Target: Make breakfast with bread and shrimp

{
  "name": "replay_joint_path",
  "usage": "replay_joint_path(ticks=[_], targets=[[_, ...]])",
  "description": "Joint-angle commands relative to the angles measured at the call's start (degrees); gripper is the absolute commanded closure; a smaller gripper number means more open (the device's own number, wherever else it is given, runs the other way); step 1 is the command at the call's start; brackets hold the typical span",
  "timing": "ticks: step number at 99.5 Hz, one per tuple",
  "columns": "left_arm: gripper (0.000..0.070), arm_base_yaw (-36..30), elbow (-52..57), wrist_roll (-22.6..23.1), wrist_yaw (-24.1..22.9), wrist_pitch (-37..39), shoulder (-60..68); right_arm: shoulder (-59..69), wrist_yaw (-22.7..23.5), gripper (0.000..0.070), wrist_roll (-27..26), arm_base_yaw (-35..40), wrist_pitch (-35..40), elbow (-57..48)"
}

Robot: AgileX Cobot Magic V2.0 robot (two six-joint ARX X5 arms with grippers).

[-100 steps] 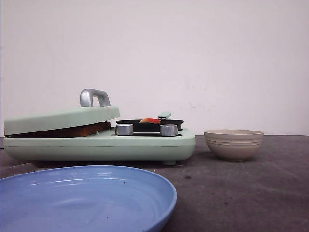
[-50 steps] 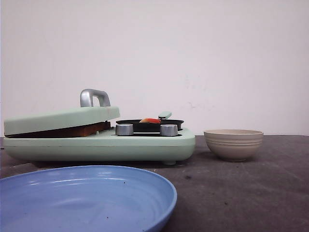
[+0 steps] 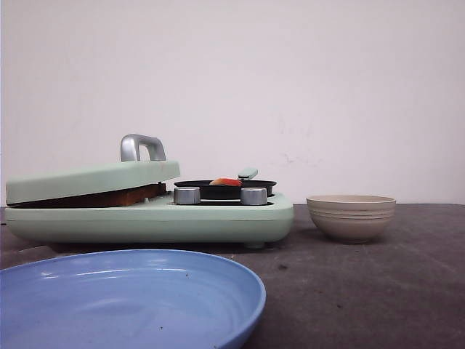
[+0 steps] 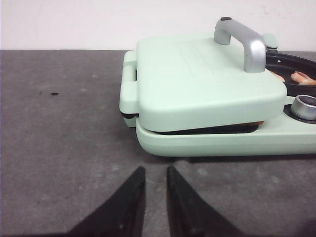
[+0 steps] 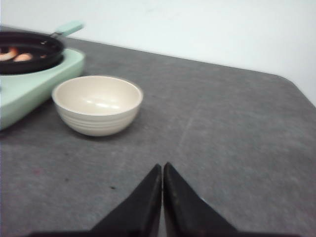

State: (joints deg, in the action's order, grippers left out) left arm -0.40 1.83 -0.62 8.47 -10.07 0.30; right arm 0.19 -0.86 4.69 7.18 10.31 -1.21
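Observation:
The bread (image 3: 109,196) lies pressed under the nearly shut mint-green lid (image 3: 87,180) of the breakfast maker (image 3: 145,218); only its brown crust edge shows. The shrimp (image 3: 227,182) lie in the small black pan (image 3: 251,185) on the maker's right half, and also show in the left wrist view (image 4: 301,77) and the right wrist view (image 5: 15,54). My left gripper (image 4: 155,170) hovers over the table beside the maker's lid end, slightly open and empty. My right gripper (image 5: 162,167) is shut and empty over bare table, apart from the bowl. Neither gripper shows in the front view.
A ribbed beige bowl (image 3: 352,217), empty, stands right of the maker and shows in the right wrist view (image 5: 97,103). A large blue plate (image 3: 123,298), empty, sits at the front left. The lid has a silver handle (image 3: 142,145). Two silver knobs (image 3: 187,195) face front.

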Motion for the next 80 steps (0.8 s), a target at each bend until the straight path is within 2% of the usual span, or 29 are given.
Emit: replay_joint_path(ticks=[1,35,80], targets=[[0.0700,0.00,-0.94,-0.07,0.17,-0.24,-0.04,0.02,0.48,0.0700,-1.70,-0.22,0.42,0.55],[0.0700,0.02,-0.94,-0.07,0.17,-0.37,-0.04,0.02,2.56,0.0700,-2.80,-0.04,0.35,0.55],[0.0700,0.02,-0.94,-0.07,0.17,-0.37,-0.04,0.02,2.36,0.0700,-2.75,0.17,-1.42,0.50]])
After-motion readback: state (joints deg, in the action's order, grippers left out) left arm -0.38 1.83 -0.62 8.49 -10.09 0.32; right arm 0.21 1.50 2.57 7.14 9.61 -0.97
